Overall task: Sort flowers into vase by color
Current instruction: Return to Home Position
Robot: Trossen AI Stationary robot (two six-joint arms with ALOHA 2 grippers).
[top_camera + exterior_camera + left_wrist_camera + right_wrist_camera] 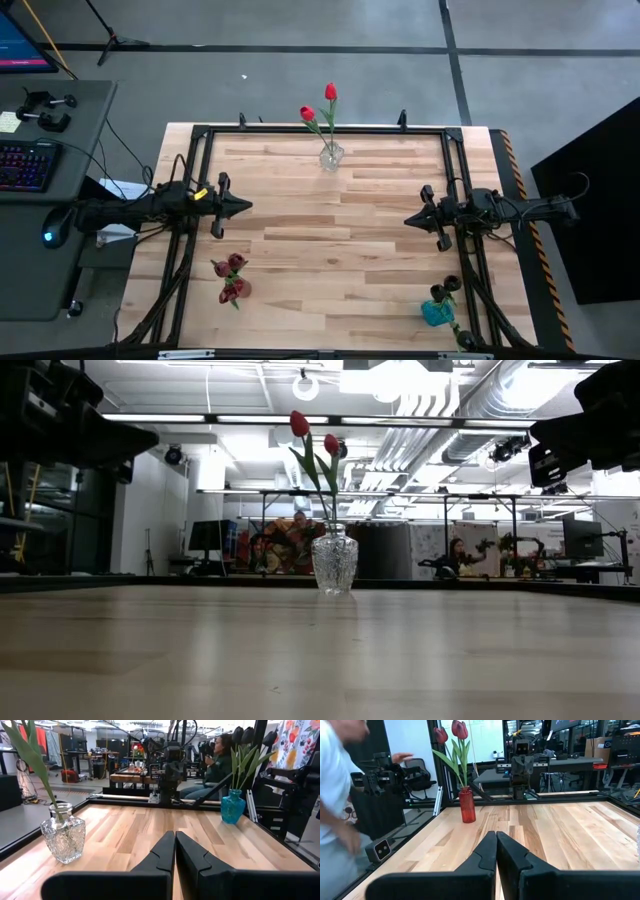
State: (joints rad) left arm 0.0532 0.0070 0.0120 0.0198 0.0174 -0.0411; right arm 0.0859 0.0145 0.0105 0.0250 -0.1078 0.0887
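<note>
One clear vase (334, 563) shows low; overhead adds red vase (236, 291) and blue vase (436, 313).

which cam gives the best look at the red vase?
Right wrist view: the red vase stands side-on and unblocked, maroon flowers upright in it. The high view shows it only small, from above. Low and left wrist views do not show it.
</note>
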